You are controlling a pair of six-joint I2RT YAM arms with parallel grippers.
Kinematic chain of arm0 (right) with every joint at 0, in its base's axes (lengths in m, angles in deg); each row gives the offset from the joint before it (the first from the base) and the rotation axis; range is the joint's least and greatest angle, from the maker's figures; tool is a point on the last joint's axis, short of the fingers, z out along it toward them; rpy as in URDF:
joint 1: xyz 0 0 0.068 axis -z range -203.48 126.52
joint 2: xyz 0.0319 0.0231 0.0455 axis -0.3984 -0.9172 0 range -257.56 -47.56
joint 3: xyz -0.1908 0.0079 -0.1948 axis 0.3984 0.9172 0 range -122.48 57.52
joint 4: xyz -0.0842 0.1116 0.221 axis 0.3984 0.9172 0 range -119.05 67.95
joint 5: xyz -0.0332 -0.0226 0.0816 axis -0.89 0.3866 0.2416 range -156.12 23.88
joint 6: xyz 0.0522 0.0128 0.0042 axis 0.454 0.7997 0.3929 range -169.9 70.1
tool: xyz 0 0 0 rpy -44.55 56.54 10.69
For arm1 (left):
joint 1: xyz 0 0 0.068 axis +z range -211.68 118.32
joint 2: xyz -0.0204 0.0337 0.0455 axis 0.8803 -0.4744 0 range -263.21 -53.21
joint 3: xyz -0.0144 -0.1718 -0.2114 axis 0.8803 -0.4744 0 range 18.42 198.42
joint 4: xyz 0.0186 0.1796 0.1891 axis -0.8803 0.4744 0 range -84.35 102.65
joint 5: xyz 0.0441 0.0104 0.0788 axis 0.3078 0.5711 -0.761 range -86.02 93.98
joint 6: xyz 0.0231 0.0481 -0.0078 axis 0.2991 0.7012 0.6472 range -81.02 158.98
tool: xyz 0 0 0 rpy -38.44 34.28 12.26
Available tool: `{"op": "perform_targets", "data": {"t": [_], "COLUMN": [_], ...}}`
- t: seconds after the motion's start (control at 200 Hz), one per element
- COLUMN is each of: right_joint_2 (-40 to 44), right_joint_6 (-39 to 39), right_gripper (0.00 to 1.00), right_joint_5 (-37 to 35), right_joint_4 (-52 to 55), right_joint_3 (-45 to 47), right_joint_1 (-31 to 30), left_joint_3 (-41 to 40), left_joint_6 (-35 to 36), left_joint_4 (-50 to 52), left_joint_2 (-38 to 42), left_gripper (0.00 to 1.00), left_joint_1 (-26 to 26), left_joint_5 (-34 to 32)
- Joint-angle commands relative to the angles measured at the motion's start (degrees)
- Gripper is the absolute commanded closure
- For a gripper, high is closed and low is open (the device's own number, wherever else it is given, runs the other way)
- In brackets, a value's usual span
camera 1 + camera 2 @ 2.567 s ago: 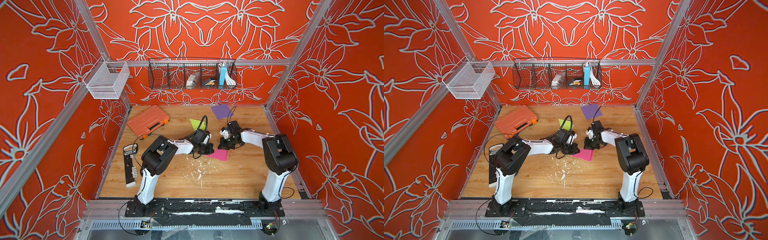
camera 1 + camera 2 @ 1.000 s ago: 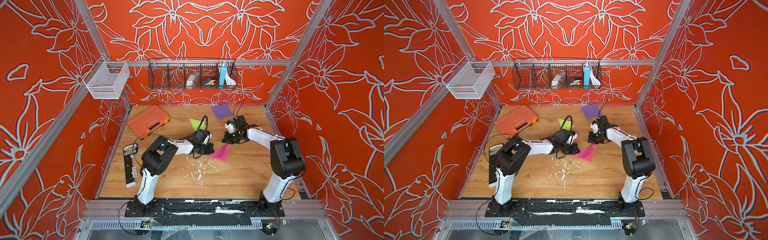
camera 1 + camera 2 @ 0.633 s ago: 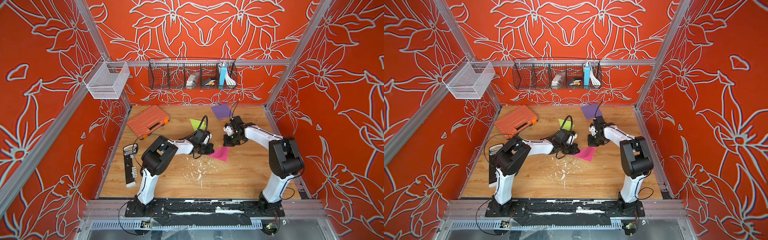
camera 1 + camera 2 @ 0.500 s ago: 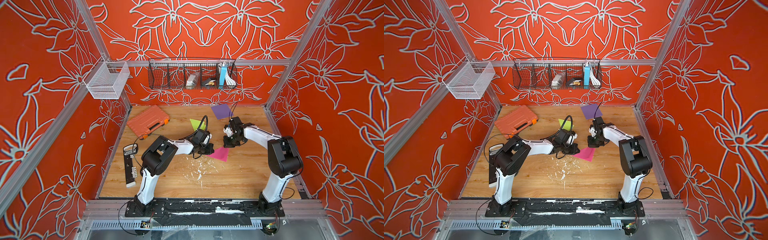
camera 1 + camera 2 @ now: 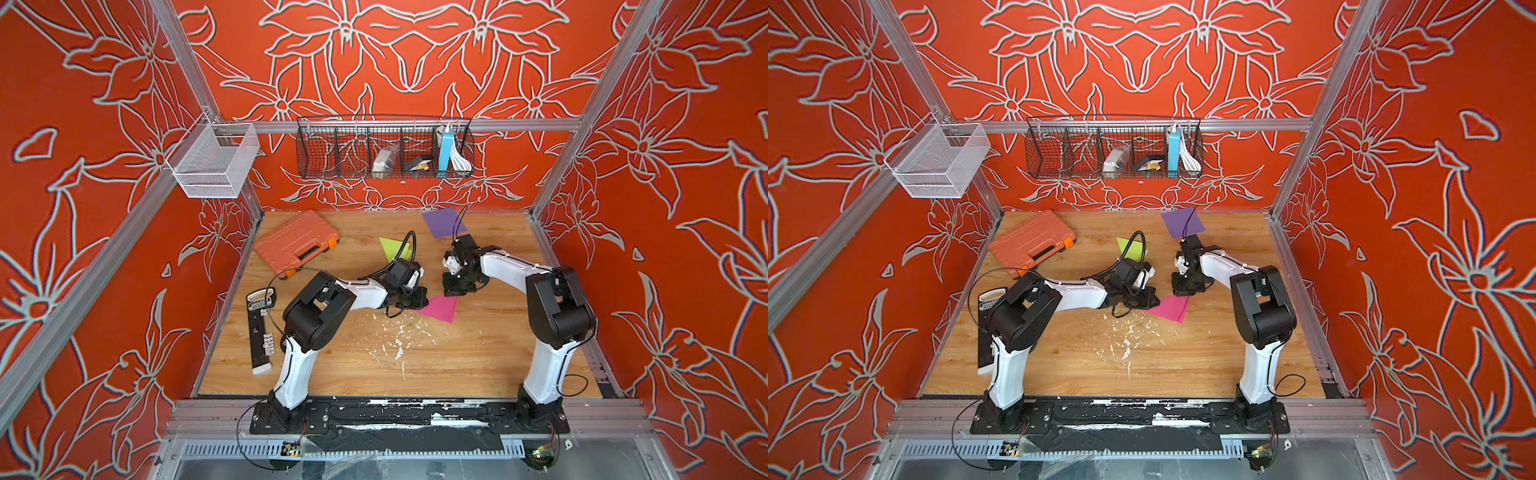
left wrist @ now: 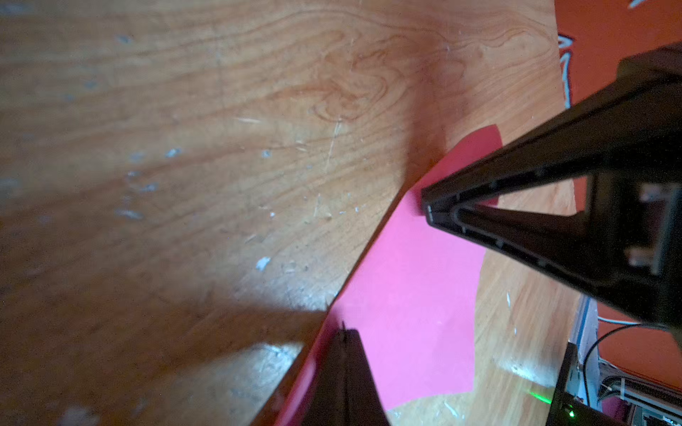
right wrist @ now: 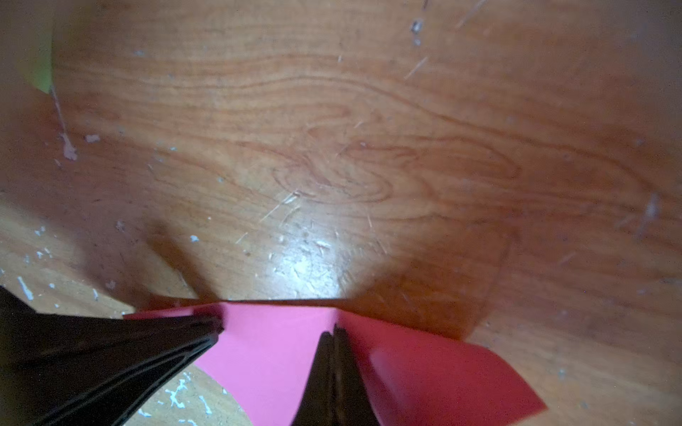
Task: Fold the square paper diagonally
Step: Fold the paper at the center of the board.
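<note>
**Orange floral booth, wooden tabletop: both grippers closed on the pink paper**

Orange walls with white flower outlines enclose a wooden tabletop (image 5: 478, 357). On the left wall hangs a white mesh basket (image 5: 212, 160). Below it, near the table's left edge, lies a long black device with white keys (image 5: 259, 332). Behind that sits a closed orange tool case (image 5: 296, 243). A black wire basket (image 5: 324, 153) hangs on the back wall, with small items in its right-hand compartments.

Near the table's middle, white flecks (image 5: 395, 340) are scattered over the wood. A lime-green paper triangle (image 5: 390, 247) lies behind the left arm's wrist, partly crossed by a black cable.

The left gripper (image 5: 419, 301) is down at table level at the left corner of the pink paper (image 5: 441, 308). In the left wrist view its fingers (image 6: 345, 372) are pressed together with no gap, and their tip rests at the paper's long straight edge.

The pink paper lies flat between the two grippers, folded into a rough triangle. In the right wrist view, part of it beside the fingers curls up off the wood.

The right gripper (image 5: 452, 292) is on the paper's far corner, its jaws likewise closed tight. Whether either tip pinches a layer of the sheet or only presses on it cannot be told.

A purple paper (image 5: 442, 222) lies flat near the back wall, behind the right gripper.
</note>
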Motion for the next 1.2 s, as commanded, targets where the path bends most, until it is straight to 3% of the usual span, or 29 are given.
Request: {"op": "perform_targets", "data": {"t": [0.0,0.545,1.196], "right_joint_2": [-2.03,-5.73,-6.76], "right_joint_6": [0.25,-0.89,-0.85], "right_gripper": [1.0,1.0,1.0], "right_joint_5": [-1.22,-7.26,-9.29], "right_joint_4": [0.31,2.82,2.68], "right_joint_3": [-1.71,-4.04,-3.93], "right_joint_1": [-0.82,0.41,3.94], "left_joint_3": [-0.68,-0.66,-0.77], "left_joint_6": [0.95,1.01,1.27], "left_joint_4": [6.05,6.22,6.32], "left_joint_2": [-1.49,-1.52,-1.32], "left_gripper": [0.97,0.97,0.97], "left_joint_1": [-0.65,-0.65,-0.65], "left_joint_5": [-1.85,-2.07,-2.28]}}
